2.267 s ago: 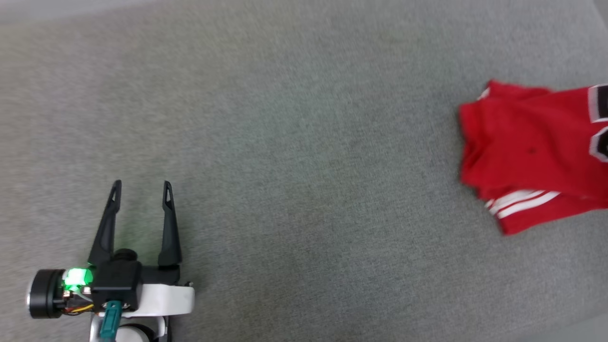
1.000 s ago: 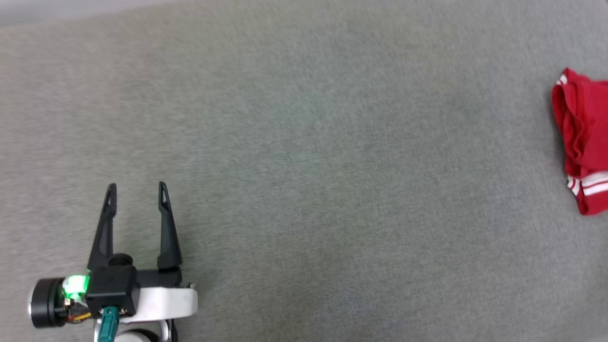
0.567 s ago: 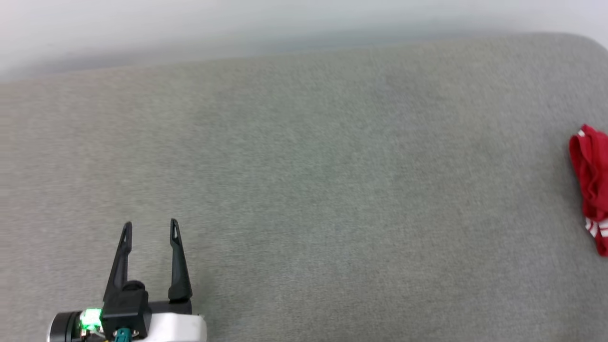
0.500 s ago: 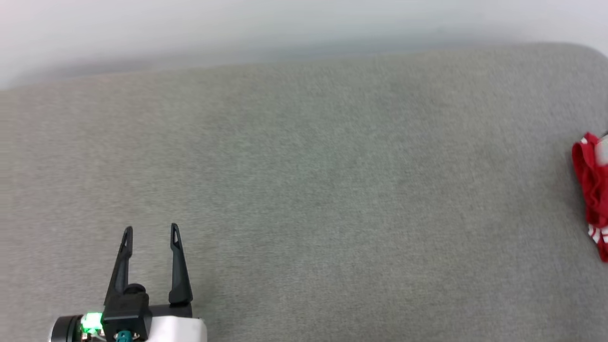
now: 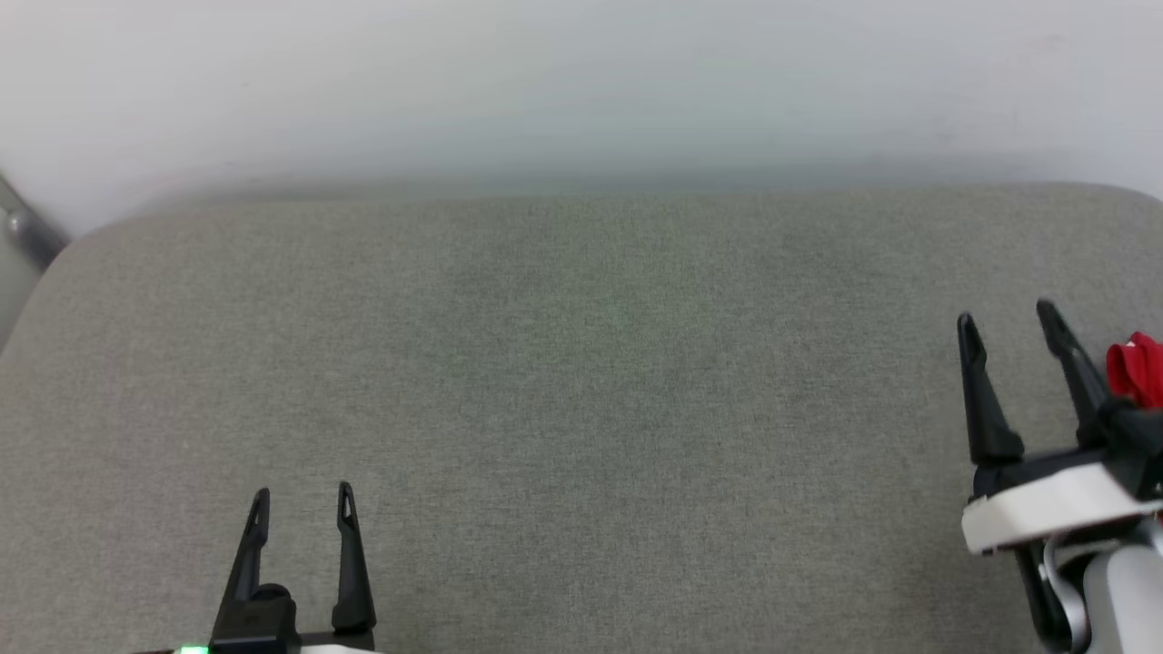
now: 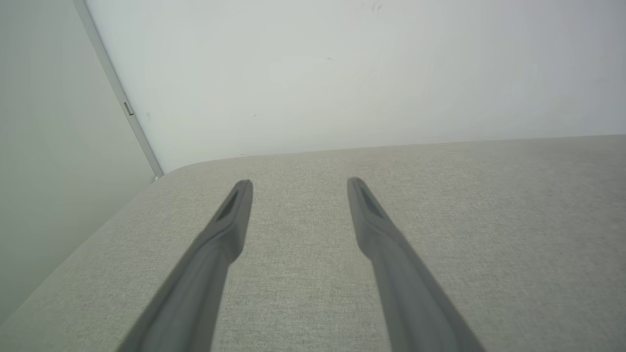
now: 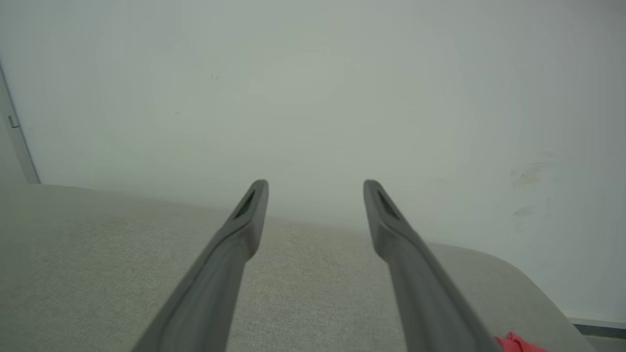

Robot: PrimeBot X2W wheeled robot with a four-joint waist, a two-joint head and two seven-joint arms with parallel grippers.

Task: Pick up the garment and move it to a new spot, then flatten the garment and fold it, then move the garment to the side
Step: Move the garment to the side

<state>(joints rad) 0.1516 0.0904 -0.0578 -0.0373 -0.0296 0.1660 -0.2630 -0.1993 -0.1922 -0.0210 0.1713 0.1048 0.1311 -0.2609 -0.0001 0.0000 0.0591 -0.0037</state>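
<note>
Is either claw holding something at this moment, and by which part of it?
Nothing is held. The left claw and the right claw both stand open and empty; the garment lies outside the right claw's fingers.

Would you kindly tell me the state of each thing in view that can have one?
left gripper: open, nothing between its fingers, over the grey cushion.
right gripper: open, nothing between its fingers, next to the garment.
garment: lying on the cushion at the right edge, not gripped; a small bunched red part is in view, so folded or not cannot be told.
</note>
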